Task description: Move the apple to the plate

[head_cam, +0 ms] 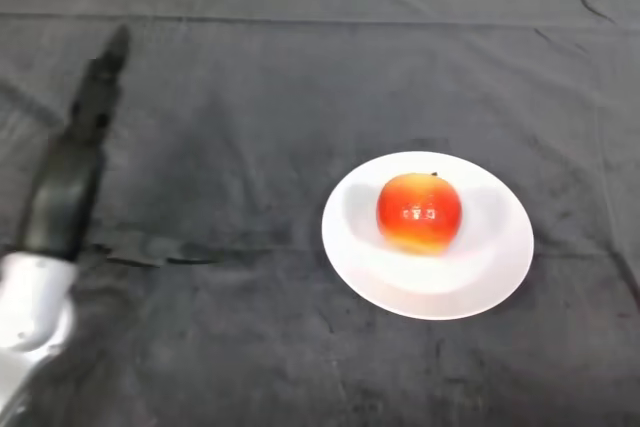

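We see the apple, red with a yellowish underside, sitting on the white plate, a little toward the plate's far left part, its stem end up. The plate lies flat on the surface, right of centre, with its whole rim in view. The surface is covered by a dark, creased cloth that fills nearly the whole view; only a thin pale strip shows along the top edge. Wide bare cloth surrounds the plate on every side. Our left hand is well apart from the plate, at the far left, stretched out straight with fingers extended and holding nothing. We see it edge-on, so its fingers merge into one dark shape. The silver arm is cut off at the lower left corner.
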Robot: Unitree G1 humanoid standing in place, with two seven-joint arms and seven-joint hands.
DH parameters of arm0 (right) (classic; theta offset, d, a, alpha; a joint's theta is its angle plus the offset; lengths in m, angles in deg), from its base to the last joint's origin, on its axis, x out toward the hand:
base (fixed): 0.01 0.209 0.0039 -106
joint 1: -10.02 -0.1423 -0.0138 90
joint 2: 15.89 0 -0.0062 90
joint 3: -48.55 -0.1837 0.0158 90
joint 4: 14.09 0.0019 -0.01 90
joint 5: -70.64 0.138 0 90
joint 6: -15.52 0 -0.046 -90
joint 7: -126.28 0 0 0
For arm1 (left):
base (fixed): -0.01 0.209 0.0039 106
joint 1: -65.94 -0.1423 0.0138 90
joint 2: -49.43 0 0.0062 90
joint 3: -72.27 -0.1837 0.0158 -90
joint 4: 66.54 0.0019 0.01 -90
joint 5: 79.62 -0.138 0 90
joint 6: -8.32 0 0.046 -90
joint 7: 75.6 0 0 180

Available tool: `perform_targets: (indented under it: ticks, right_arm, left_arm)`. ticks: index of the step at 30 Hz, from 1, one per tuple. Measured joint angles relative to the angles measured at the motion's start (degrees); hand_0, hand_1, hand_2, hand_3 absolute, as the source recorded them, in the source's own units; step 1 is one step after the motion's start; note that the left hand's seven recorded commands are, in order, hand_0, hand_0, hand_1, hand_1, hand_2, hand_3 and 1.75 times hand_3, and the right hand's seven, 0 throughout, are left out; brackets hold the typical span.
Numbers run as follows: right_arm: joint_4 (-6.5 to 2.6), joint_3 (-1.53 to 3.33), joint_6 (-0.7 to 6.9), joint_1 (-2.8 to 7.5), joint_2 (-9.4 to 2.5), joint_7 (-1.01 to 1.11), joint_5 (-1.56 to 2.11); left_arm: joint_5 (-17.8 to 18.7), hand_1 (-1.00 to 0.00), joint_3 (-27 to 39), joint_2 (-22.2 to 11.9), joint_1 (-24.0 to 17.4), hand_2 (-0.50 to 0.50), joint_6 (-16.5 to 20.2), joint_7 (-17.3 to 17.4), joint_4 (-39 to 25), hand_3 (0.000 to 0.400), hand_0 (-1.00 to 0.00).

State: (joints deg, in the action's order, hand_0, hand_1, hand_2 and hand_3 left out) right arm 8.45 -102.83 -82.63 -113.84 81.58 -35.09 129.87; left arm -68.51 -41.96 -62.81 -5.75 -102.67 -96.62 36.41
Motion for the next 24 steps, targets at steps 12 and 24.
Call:
perform_targets:
  ticks: [12, 24]
  right_arm:
    - [0.0, 0.09, 0.04, -0.05, -0.01, -0.01, -0.01]
    - [0.0, 0.07, 0.04, -0.04, -0.01, -0.01, -0.01]
  left_arm:
    - [6.89, 0.0, 16.69, -6.32, -12.33, 0.0, -7.11, 3.14, -0.09, 0.0, 0.0]
    - [11.1, 0.0, 29.99, -7.13, -19.73, 0.0, -15.02, 5.89, 7.24, 0.0, 0.0]
